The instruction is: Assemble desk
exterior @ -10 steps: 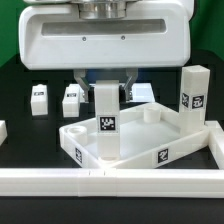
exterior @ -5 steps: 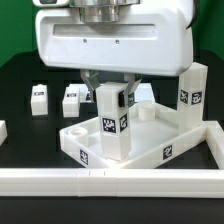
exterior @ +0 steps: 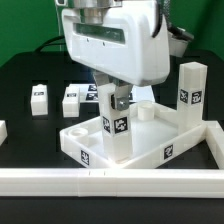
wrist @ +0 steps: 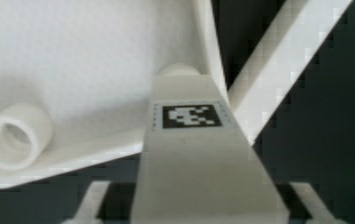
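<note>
The gripper [exterior: 113,100] is clamped on the upper part of a white leg [exterior: 117,132], holding it upright. The leg's lower end sits inside the tray-like tabletop [exterior: 142,156] near the corner toward the exterior view's front; whether it is seated cannot be told. The wrist view shows a round socket [wrist: 14,136] beside the held leg. A second leg [exterior: 192,95] stands at the tabletop's corner on the exterior view's right. Two loose legs [exterior: 40,98] lie apart on the black bench [exterior: 25,70].

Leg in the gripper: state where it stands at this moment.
Exterior view, centre: the leg stands upright in the tabletop's nearest corner, held by the gripper.
</note>
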Controlling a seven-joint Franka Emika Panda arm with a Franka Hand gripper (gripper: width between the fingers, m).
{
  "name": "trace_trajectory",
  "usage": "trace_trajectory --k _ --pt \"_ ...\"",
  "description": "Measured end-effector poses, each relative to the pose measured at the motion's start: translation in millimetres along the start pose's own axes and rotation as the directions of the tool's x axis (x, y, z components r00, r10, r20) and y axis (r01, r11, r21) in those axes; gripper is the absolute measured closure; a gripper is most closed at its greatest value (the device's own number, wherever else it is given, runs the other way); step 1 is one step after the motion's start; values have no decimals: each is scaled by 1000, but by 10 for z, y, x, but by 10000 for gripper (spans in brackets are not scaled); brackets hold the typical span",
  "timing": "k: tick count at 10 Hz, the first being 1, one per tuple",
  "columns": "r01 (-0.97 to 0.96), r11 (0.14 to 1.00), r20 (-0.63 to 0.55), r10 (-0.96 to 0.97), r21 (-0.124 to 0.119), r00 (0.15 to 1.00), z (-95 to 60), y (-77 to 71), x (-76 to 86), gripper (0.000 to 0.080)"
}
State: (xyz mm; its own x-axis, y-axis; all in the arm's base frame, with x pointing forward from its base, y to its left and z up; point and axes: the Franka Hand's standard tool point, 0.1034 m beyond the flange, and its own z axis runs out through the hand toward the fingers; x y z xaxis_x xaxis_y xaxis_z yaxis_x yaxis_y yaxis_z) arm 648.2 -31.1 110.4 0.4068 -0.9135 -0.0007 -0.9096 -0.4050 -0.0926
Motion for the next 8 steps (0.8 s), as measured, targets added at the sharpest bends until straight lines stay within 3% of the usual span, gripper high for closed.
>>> trace_trajectory --k 2,3,4,5,8 --pt "61 998 1 -61 -1 998 3 2 -4 485" --pt "81 997 3 -81 -3 997 6 4 -12 304" --pt "148 989 2 -148 -6 989 11 -8 -44 304" --pt "265 964 2 -265 -8 964 20 -17 -75 183" --pt "512 859 4 -512 -10 859 23 -28 -103 152"
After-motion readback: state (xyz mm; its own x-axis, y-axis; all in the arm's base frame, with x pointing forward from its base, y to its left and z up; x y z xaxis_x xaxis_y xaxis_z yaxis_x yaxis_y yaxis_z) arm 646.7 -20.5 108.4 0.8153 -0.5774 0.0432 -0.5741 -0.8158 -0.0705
